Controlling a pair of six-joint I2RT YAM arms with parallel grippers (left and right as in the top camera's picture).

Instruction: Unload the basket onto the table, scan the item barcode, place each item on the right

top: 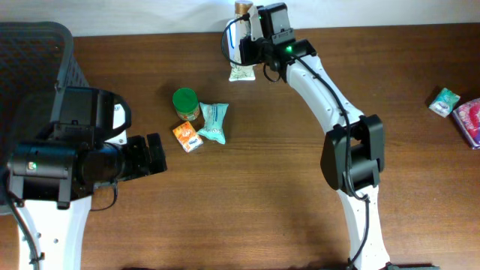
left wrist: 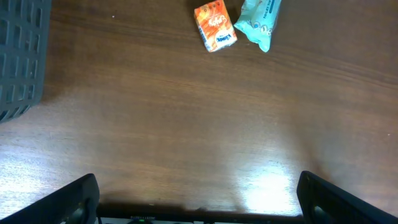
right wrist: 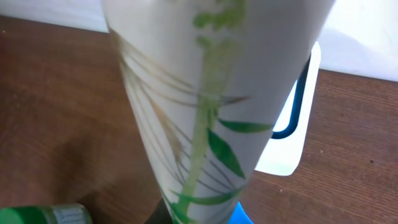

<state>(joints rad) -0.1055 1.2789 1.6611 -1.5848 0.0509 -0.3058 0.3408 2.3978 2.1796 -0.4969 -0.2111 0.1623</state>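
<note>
The left claw (top: 156,154) stands spread wide; ahead of it lie a boxy orange carton (left wrist: 215,25) and a crinkled teal packet (left wrist: 258,22). The right claw (top: 247,52) pinches a smooth, tapering white pouch (right wrist: 211,93) with green leaf print, which sticks out ahead of it.

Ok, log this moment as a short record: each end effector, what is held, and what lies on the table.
left end effector: open, empty, over the brown wooden table
right end effector: shut on white pouch with green leaf print, at the table's far edge
table middle: green-lidded jar, small orange carton, teal soft packet, clustered
far right: small teal box, pink packet
far left: dark slatted basket
barcode: not visible in any view
</note>
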